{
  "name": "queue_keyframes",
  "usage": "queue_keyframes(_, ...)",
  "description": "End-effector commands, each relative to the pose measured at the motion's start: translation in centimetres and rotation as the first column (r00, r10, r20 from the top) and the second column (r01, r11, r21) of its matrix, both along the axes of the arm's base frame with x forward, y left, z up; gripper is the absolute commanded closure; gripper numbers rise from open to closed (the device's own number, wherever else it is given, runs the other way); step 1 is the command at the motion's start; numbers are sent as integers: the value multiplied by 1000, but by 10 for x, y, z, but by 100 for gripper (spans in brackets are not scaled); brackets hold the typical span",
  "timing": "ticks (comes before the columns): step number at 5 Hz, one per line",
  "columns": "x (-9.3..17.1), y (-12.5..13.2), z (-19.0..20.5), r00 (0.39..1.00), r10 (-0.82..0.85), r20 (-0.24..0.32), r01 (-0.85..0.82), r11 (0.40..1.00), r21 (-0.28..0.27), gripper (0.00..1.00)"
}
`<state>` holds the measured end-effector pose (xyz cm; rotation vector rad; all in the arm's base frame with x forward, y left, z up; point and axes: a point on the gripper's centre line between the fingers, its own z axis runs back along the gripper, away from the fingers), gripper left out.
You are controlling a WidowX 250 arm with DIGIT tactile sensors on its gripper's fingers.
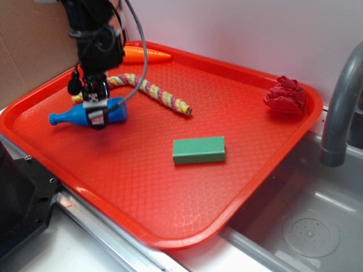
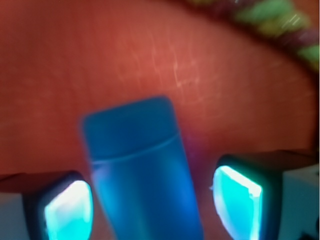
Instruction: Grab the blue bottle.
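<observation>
On red tray (image 1: 238, 187), open gripper (image 1: 97, 116) straddling bottle (image 1: 79, 117), fingers (image 2: 67, 210) apart from it, rope (image 1: 153, 90) just behind, carrot (image 1: 144, 55) far, block (image 1: 198, 149) right.

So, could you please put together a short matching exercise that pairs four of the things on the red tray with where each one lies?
Things:
1. blue bottle
2. green block
3. carrot
4. crumpled red cloth

Places:
A. at the tray's far edge, behind the arm
B. near the tray's right corner, by the faucet
C. between the fingers of the hand, on the tray's left side
D. alone near the middle of the tray

Pairs: 1-C, 2-D, 3-A, 4-B
</observation>
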<state>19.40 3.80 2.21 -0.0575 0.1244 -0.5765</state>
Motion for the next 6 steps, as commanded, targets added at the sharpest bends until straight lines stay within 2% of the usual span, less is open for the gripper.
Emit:
queue_keyframes(1, 1, 6, -10, 1000, 25, -14, -24, 1000, 13, 100)
queue_keyframes(2, 6, 1, 21, 995, 100, 11, -101, 994, 44, 100)
queue_keyframes(3, 12, -9, 70, 962, 271, 40, -273, 948, 165, 100)
queue_keyframes(4, -10, -30, 123, 856, 499, 136, -513, 853, 94, 100)
queue_keyframes(5, -25, -32, 173, 750, 647, 139, -657, 753, 42, 100)
queue_keyframes(6, -28, -31, 223, 740, 659, 133, -667, 744, 24, 100)
